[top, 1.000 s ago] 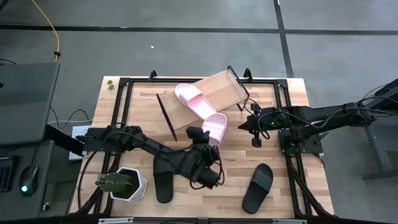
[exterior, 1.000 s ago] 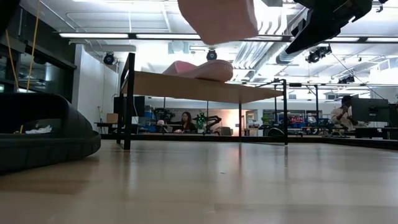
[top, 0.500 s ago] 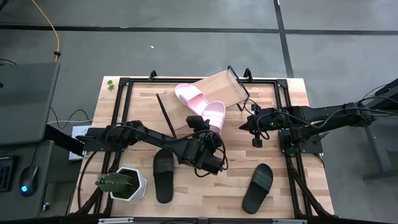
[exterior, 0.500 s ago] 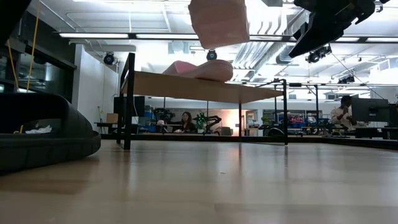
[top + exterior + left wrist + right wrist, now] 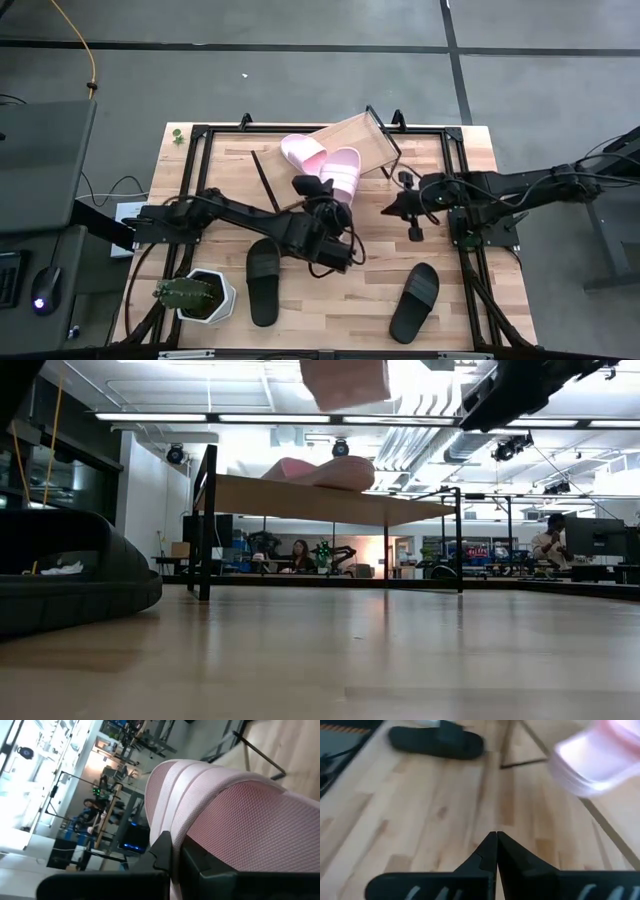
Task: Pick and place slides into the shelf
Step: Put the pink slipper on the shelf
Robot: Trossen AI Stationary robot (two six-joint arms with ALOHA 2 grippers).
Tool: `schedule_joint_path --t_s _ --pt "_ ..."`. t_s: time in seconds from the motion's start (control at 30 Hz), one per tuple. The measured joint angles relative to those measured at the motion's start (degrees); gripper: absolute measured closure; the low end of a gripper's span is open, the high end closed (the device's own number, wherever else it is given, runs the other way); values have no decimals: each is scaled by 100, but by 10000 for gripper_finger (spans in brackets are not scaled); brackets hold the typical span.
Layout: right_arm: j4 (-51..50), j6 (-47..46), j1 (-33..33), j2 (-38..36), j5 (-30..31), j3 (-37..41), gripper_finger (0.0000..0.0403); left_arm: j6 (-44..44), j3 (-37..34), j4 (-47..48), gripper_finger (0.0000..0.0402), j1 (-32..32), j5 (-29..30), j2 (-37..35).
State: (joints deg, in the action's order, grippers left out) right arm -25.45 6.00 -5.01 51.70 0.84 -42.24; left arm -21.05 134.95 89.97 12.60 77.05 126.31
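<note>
My left gripper [image 5: 320,190] is shut on a pale pink slide [image 5: 341,171] and holds it in the air at the near edge of the shelf [image 5: 362,140], a light-wood panel lying askew at the table's far middle. A second pink slide [image 5: 301,150] lies on the shelf. One black slide [image 5: 263,281] lies flat on the table near the front left, another [image 5: 414,301] at the front right. My right gripper [image 5: 407,207] hovers shut to the right of the shelf, holding nothing. My left gripper pinches the pink slide between its two fingers [image 5: 165,851] at the slide's near end [image 5: 200,837]; the fingers themselves hide the exact part. The fingers reach toward the table's far side, nearly level. The slide is lifted clear of the table [image 5: 345,380], sticking out beyond the fingers.
A potted cactus [image 5: 194,295] stands at the front left corner. A black metal frame [image 5: 200,160] runs around the tabletop. A thin dark metal leg frame stands at the shelf's left end. Bare wood lies between the two black slides.
My left gripper has gone up and toward the table's far edge, carrying the pink slide from mid-table to the shelf's near edge. The slide stays clear of the table. The second pink slide and both black slides have not moved.
</note>
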Motion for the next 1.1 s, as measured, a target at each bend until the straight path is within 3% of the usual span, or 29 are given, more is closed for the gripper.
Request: schedule_joint_path --t_s 0.4,0.77,1.1 --pt "1070 1109 -1094 123 651 0 393 -22 7 2 396 4 -380 -423" --pt "2150 2409 -1533 858 2319 0 300 -174 5 4 399 -30 -695 -547" --pt "2587 3138 -2050 938 3200 -4 253 -178 5 4 397 -187 -703 -547"
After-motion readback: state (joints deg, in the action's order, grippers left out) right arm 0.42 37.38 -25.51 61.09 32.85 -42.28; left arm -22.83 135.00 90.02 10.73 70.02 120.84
